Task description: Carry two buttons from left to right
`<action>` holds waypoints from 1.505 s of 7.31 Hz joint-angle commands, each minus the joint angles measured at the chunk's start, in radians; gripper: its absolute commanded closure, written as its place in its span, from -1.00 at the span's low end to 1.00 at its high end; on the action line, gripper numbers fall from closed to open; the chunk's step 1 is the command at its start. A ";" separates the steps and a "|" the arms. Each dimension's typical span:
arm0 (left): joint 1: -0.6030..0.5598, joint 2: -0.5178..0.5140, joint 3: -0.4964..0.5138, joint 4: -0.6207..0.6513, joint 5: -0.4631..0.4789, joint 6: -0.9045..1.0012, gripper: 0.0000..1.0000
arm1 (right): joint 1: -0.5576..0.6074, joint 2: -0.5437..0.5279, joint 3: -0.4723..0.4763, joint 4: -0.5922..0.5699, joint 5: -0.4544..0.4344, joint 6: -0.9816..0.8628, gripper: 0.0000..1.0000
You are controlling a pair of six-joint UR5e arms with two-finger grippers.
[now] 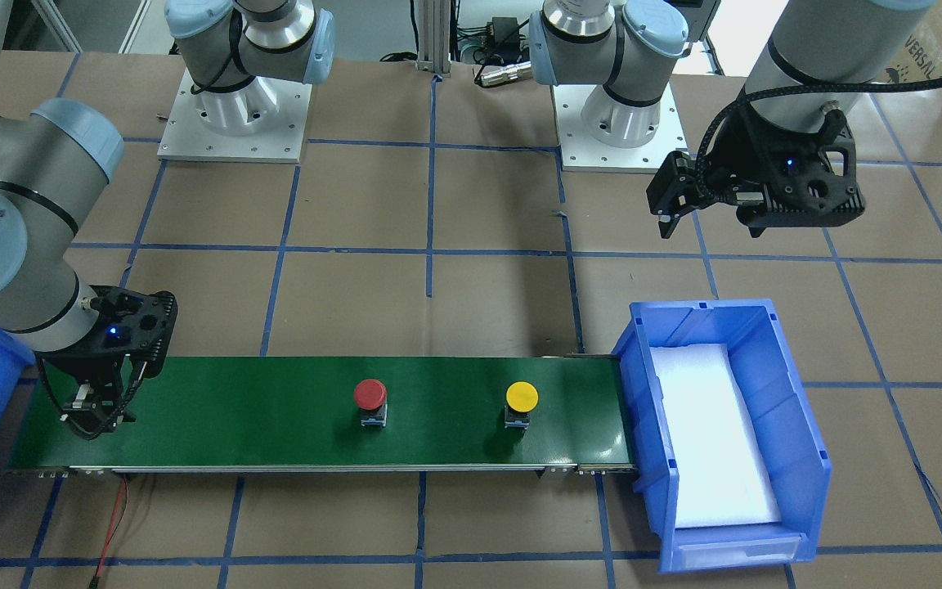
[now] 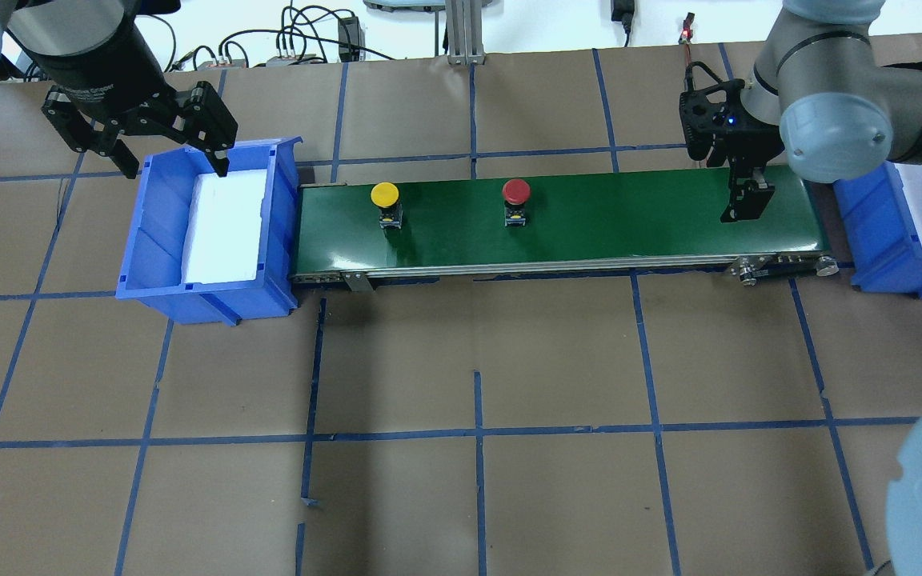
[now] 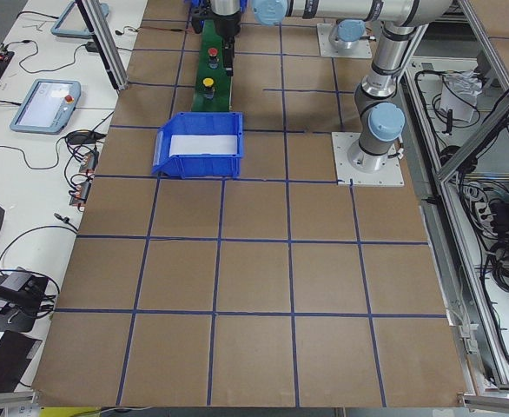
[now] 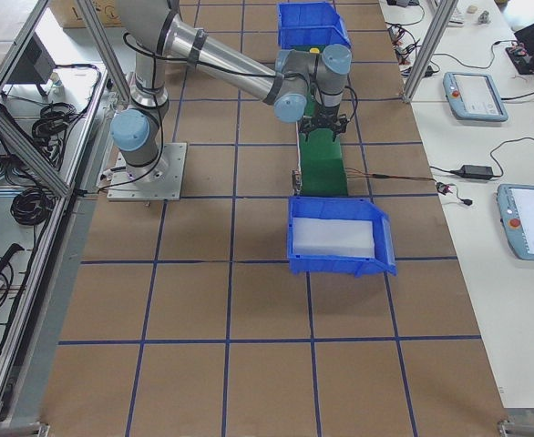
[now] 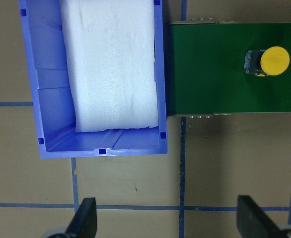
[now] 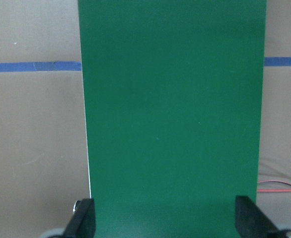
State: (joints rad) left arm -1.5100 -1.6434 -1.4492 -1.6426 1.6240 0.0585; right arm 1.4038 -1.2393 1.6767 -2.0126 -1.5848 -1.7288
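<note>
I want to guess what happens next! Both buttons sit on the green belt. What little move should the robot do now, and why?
Probably the open, empty right gripper, over the right end of the belt, should move toward the red button: it sits nearer that gripper than the yellow button does.

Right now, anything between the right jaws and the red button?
Nothing visible. Only bare belt lies between the open right jaws, over the belt's right end, and the red button. The yellow button sits beyond the red one, nearer the left bin.
</note>
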 commanded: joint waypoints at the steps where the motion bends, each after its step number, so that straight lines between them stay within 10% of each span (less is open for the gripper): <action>1: -0.001 0.004 -0.002 0.007 0.001 0.000 -1.00 | 0.001 0.000 0.000 0.000 0.002 0.000 -0.99; 11: -0.006 -0.009 -0.003 0.024 0.000 -0.013 -1.00 | -0.002 0.000 0.001 0.003 0.011 -0.018 -0.95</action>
State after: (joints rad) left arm -1.5143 -1.6537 -1.4509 -1.6195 1.6233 0.0457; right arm 1.4018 -1.2395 1.6779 -2.0101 -1.5741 -1.7421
